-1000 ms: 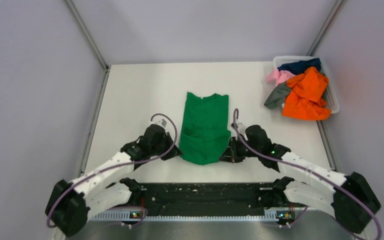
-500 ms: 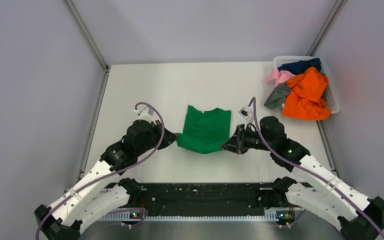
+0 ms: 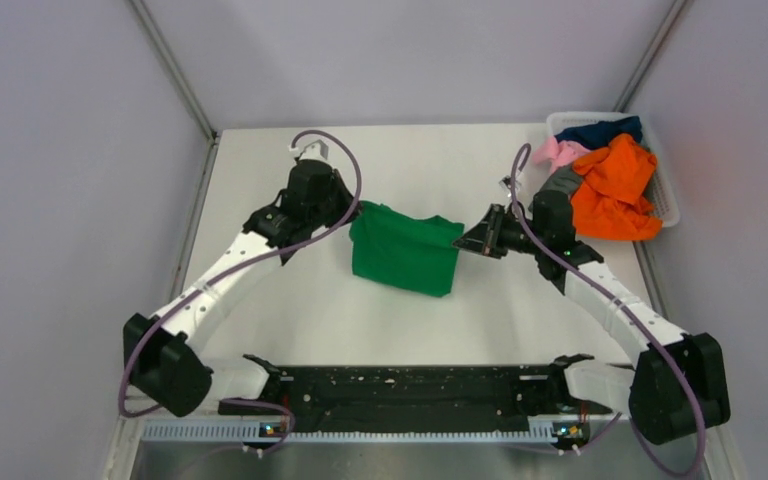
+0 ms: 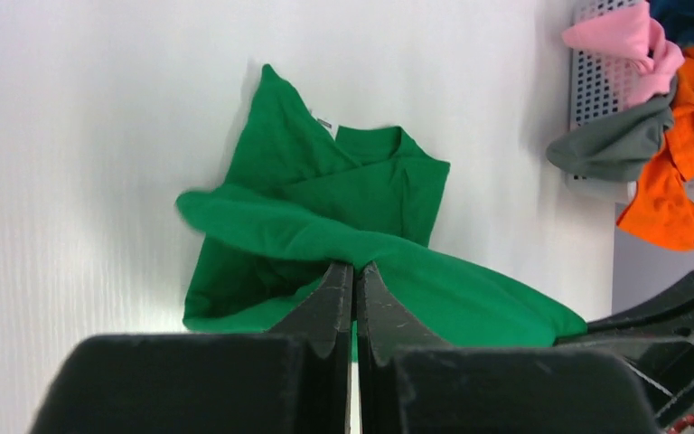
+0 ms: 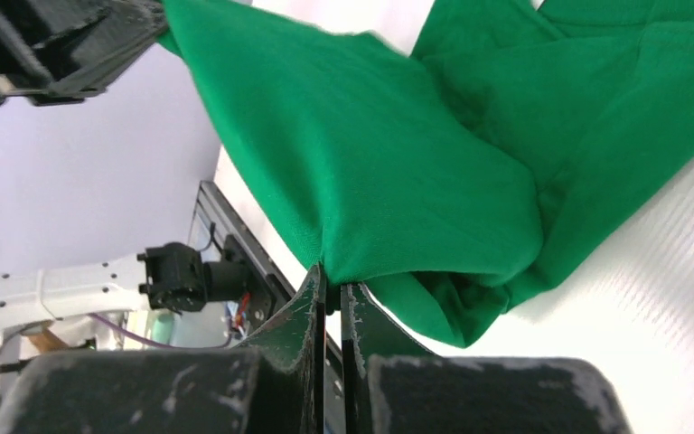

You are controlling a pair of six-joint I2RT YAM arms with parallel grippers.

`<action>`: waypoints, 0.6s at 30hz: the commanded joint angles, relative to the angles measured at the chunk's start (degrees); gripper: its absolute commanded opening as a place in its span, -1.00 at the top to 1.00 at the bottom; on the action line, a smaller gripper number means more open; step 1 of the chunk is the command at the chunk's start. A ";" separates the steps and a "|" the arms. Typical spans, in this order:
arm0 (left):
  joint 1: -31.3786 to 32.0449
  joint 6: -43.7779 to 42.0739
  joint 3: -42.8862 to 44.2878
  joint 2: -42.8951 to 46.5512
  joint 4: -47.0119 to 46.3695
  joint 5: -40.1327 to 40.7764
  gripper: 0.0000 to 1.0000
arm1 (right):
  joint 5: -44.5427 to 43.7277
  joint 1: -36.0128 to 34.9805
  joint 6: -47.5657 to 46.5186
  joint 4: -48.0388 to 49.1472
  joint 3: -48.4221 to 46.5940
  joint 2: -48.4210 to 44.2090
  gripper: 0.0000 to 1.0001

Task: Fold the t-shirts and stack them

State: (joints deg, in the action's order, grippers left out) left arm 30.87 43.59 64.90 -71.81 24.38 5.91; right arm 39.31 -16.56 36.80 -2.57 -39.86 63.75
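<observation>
**Both jaws clenched on the green t-shirt**

The left jaws are pressed tight on a fold of the green t-shirt at its left edge. The right jaws are clamped on the opposite edge of the same shirt. Between them the gripped layer stretches as a raised band, doubled over the part that lies flat on the white tabletop, collar showing. Seen from above, the shirt sits mid-tabletop, framed by the left arm and the right arm. Well apart, at the far right corner, a white basket holds an orange t-shirt, a pink one, a navy one and a grey one, the grey and orange spilling over its rim.
</observation>
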 commanded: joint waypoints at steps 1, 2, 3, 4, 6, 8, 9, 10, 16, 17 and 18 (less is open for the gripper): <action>-5.56 -2.13 3.58 -5.71 -5.86 -8.59 1.00 | 5.87 2.71 2.77 9.64 -1.04 3.54 1.00; -6.22 -2.11 3.98 -7.37 -6.30 -9.65 1.00 | 5.98 2.98 2.77 9.68 -1.14 3.98 1.00; -6.71 -2.25 4.38 -8.51 -6.59 -10.15 1.00 | 5.97 3.20 2.75 9.85 -1.18 4.28 1.00; -7.05 -2.49 4.77 -9.61 -7.19 -10.64 1.00 | 5.76 3.54 2.87 9.88 -1.21 4.45 1.00; -7.67 -2.82 5.66 -11.94 -8.24 -12.58 1.00 | 5.42 4.17 2.89 10.10 -1.11 4.76 1.00; -8.17 -2.98 7.17 -14.64 -8.62 -14.13 1.00 | 4.93 4.92 2.95 10.65 -1.08 5.78 1.00; -8.42 -3.01 8.07 -16.25 -8.58 -14.35 1.00 | 4.82 5.40 3.04 11.10 -1.18 6.78 1.00; -8.71 -3.06 9.74 -18.01 -8.44 -14.70 1.00 | 5.03 5.92 3.50 11.94 -1.31 7.94 1.00; -10.30 -3.62 18.64 -29.43 -6.57 -16.64 1.00 | 5.54 7.83 5.19 18.15 -4.07 16.85 1.00; -10.49 -3.73 20.29 -31.49 -5.95 -16.75 1.00 | 5.08 7.99 4.95 18.59 -4.98 18.75 1.00; -10.81 -3.98 22.09 -33.55 -5.40 -16.88 1.00 | 4.87 8.17 4.83 19.41 -6.03 20.56 1.00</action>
State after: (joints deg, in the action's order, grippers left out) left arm 21.71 41.36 80.49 -99.74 19.75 -10.59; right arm 44.16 -9.47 41.58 10.92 -40.93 79.15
